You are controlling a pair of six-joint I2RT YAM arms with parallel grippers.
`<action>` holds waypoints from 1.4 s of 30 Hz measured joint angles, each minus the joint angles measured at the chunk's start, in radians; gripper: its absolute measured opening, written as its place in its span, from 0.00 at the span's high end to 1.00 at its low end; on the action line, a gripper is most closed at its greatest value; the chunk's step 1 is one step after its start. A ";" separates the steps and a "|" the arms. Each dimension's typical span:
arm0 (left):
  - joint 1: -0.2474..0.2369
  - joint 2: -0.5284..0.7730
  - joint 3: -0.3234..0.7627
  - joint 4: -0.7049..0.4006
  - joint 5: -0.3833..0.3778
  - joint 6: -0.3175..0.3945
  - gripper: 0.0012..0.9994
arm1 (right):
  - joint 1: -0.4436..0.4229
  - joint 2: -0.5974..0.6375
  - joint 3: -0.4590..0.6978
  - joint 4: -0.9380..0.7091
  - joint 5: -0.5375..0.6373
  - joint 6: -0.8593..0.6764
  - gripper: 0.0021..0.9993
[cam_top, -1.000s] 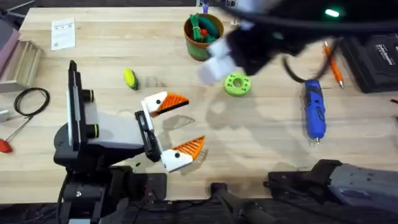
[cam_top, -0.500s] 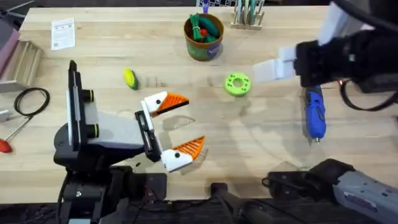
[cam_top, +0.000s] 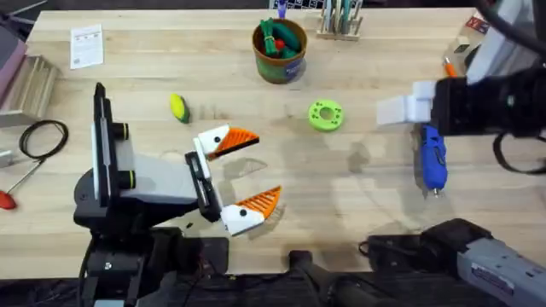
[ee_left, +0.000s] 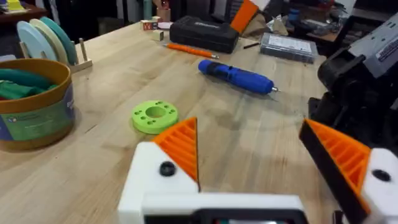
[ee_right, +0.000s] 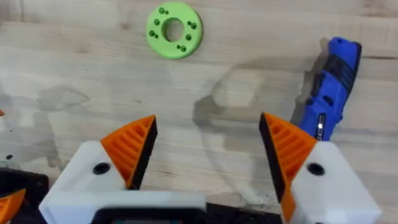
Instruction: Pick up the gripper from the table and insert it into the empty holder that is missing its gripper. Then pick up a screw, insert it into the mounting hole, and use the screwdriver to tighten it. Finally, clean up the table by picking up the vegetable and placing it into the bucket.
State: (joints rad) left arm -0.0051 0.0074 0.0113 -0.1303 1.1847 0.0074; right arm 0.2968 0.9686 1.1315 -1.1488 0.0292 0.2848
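Light butcher-block table [cam_top: 358, 196], bare wood across centre. Bucket [cam_top: 279, 51] at 12 o'clock, green and red toys inside. Green disc [cam_top: 325, 115] just right of centre. Vegetable [cam_top: 177, 107] at 10 o'clock, lying on wood. Screwdriver [cam_top: 432, 158] at 3 o'clock, bit toward near edge. Paper slip [cam_top: 86, 46], cable coil [cam_top: 43, 138] on left side; black case [ee_left: 204, 32], clutter at far right. Left gripper [cam_top: 246, 172] low near 7 o'clock, jaws spread, empty. Right gripper [ee_right: 205, 149] above screwdriver, jaws wide apart, nothing held.
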 joint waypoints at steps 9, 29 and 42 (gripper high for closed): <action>0.000 0.000 0.000 0.000 0.000 0.004 0.99 | -0.069 -0.135 -0.107 -0.014 0.000 0.012 0.01; 0.000 0.000 0.000 0.000 0.001 0.004 1.00 | -0.328 -0.096 -0.109 -0.023 0.113 0.022 0.01; 0.000 0.000 0.000 0.000 0.000 0.004 1.00 | -0.451 0.279 -0.109 0.106 0.113 -0.009 0.01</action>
State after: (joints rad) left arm -0.0051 0.0074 0.0113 -0.1303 1.1851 0.0116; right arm -0.1544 1.2473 1.0225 -1.0431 0.1417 0.2756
